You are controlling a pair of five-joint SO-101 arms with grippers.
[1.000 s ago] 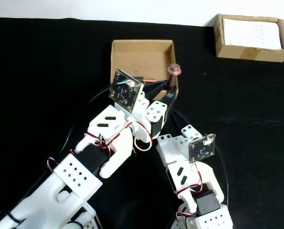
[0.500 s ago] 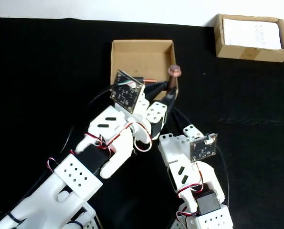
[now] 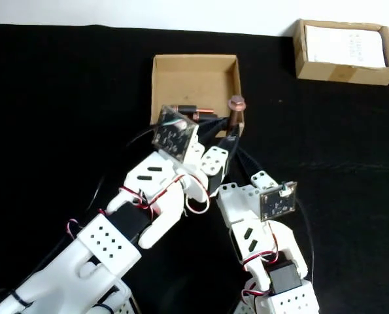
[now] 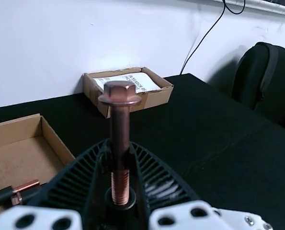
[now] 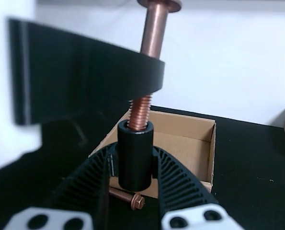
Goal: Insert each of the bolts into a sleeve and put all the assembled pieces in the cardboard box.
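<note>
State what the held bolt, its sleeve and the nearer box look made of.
The bolt: metal, copper-coloured, shiny, with cut threads. The sleeve: smooth matte black, plastic or coated metal; cannot tell which. The cardboard box: plain brown cardboard, raw edges.

a copper bolt (image 3: pixel 236 103) stands upright at the near right corner of the cardboard box (image 3: pixel 194 75). the left gripper (image 3: pixel 224 122) holds its shaft and the right gripper (image 3: pixel 232 134) the black sleeve below it. an assembled piece (image 3: pixel 189 110) lies inside the box.
</note>
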